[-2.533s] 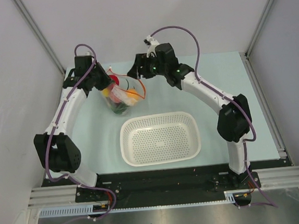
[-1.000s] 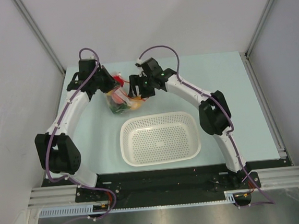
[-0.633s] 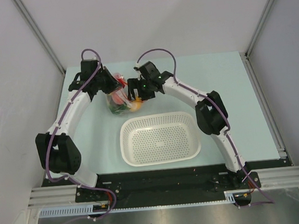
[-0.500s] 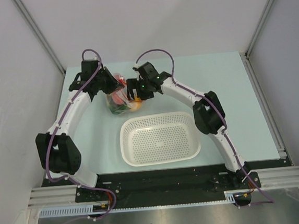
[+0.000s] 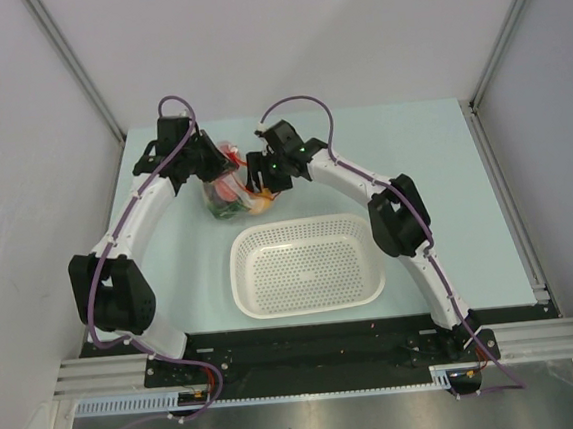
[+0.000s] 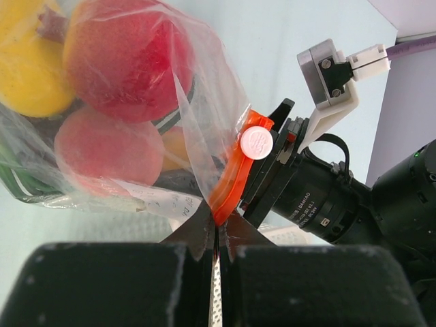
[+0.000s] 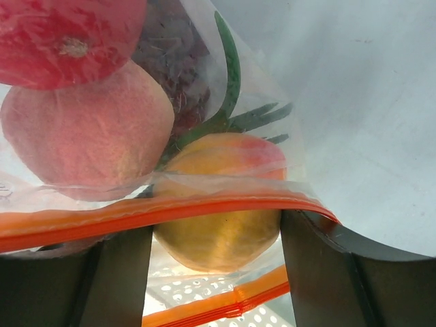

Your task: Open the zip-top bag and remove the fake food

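The zip-top bag (image 5: 226, 188) stands behind the basket with its mouth open, full of fake food. My left gripper (image 6: 218, 228) is shut on the bag's orange zip strip (image 6: 235, 174) and holds that edge up. A red fruit (image 6: 122, 54), a pink peach (image 6: 102, 146) and a yellow piece (image 6: 27, 61) press against the plastic. My right gripper (image 7: 216, 238) reaches into the mouth. Its fingers (image 7: 122, 272) touch both sides of an orange fruit (image 7: 218, 170). Grapes (image 7: 170, 61) and green onion stalks (image 7: 228, 88) lie deeper in.
A white perforated basket (image 5: 303, 221) sits in front of the bag, near the middle of the table. Both grippers (image 5: 224, 163) (image 5: 256, 182) crowd the bag's mouth from either side. Grey walls close in the table on the left, back and right.
My right gripper has moved down into the bag's mouth, and its jaws have narrowed onto the orange fruit. The left gripper keeps hold of the zip strip.
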You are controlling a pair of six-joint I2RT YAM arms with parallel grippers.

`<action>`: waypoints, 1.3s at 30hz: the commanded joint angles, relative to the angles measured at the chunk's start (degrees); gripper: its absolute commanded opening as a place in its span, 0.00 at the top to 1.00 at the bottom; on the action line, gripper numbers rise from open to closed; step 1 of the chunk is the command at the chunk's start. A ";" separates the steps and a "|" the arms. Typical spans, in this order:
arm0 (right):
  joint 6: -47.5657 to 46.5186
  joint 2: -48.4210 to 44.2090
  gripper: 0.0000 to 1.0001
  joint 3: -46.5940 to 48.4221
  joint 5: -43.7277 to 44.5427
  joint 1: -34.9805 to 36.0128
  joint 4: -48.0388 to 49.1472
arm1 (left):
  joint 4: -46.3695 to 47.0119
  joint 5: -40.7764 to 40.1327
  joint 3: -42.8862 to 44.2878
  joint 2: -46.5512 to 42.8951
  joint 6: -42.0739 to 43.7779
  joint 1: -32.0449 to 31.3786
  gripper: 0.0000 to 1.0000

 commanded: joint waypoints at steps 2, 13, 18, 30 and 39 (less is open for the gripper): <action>2.29 -4.48 0.84 2.76 -0.53 0.24 0.19 | 2.11 -0.11 -0.50 -2.62 -0.01 -0.16 1.00; 5.73 -7.38 0.91 7.95 -1.41 0.15 0.63 | 0.97 -1.43 -1.20 -3.15 0.52 -0.07 1.00; 6.16 -9.83 0.92 8.48 -1.59 -0.02 0.63 | 0.88 -2.31 -2.08 -3.94 0.96 0.28 1.00; 11.34 -12.91 0.89 9.71 -6.68 -1.96 3.52 | 1.41 -2.40 -2.70 -5.44 1.22 3.53 1.00; 13.29 -14.93 0.86 9.62 -9.94 -2.92 4.33 | 1.32 -2.48 -2.87 -6.05 1.14 4.85 1.00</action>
